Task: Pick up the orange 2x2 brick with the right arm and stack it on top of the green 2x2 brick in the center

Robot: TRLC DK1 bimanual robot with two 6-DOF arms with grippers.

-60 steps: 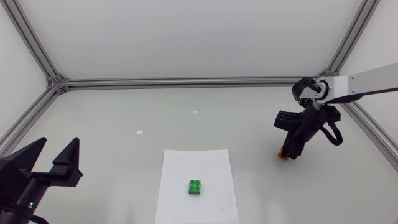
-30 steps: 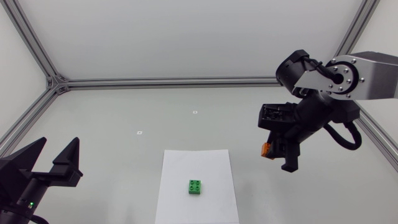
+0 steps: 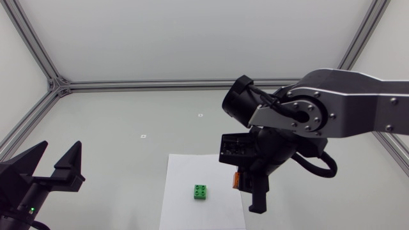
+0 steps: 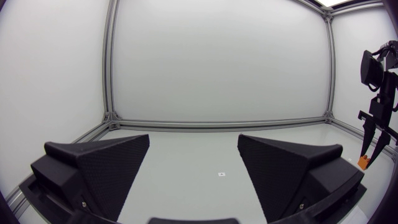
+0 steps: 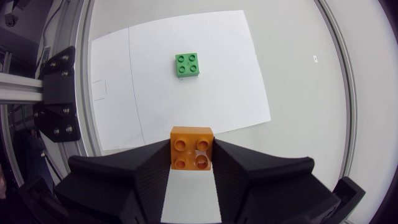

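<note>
One orange 2x2 brick (image 5: 192,147) is clamped between the two fingers of the right gripper (image 5: 191,163), one finger on each side and the studs facing the wrist camera. It is held off the table (image 3: 128,115), over the edge of a white paper sheet (image 3: 201,166). The green 2x2 brick (image 3: 201,192) lies studs up on that sheet, ahead of the gripper and apart from the orange one, touching nothing else.

Two tiny marks (image 3: 200,115) sit on the table beyond the sheet, too small to read. No print shows on either brick.

The right arm comes in from the right edge and reaches toward the middle, with its wrist bent so the fingers point down at the sheet. The left gripper (image 3: 59,150) is raised over the table's near left corner, its fingers spread wide with nothing between them, aimed across the table.
</note>
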